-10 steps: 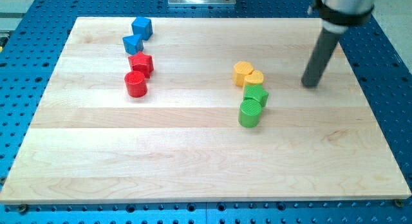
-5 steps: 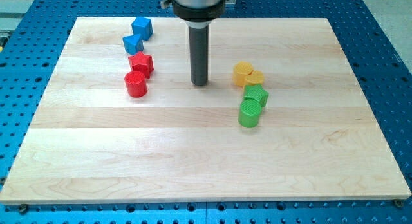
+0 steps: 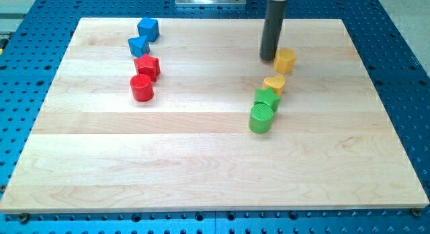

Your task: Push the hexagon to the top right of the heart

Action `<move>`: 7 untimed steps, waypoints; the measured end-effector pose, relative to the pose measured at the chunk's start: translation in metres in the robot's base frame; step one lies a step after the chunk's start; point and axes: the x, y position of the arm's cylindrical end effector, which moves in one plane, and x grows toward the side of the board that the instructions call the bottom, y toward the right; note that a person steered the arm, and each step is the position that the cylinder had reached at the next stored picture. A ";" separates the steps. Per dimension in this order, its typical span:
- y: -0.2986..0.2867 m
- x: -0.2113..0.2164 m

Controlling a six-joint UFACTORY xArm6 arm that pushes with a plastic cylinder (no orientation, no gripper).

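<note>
The yellow hexagon (image 3: 285, 60) lies up and to the right of the yellow heart (image 3: 273, 83), with a small gap between them. My tip (image 3: 269, 57) stands on the board right at the hexagon's left side, touching or nearly touching it. The heart touches the green star-like block (image 3: 267, 99) below it.
A green cylinder (image 3: 261, 118) sits just below the green block. On the view's left stand two blue blocks (image 3: 148, 28) (image 3: 138, 46), a red star-like block (image 3: 147, 65) and a red cylinder (image 3: 142, 88). The wooden board (image 3: 201, 167) lies on a blue perforated table.
My tip swept from the right side to the board's middle, then to the upper right. The yellow hexagon moved from the heart's upper left to its upper right.
</note>
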 end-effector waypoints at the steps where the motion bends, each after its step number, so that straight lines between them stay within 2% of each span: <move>1: 0.070 0.004; 3: 0.008 0.038; 4: 0.049 0.068; 5: 0.013 0.110; 6: -0.012 0.116; 7: -0.008 0.116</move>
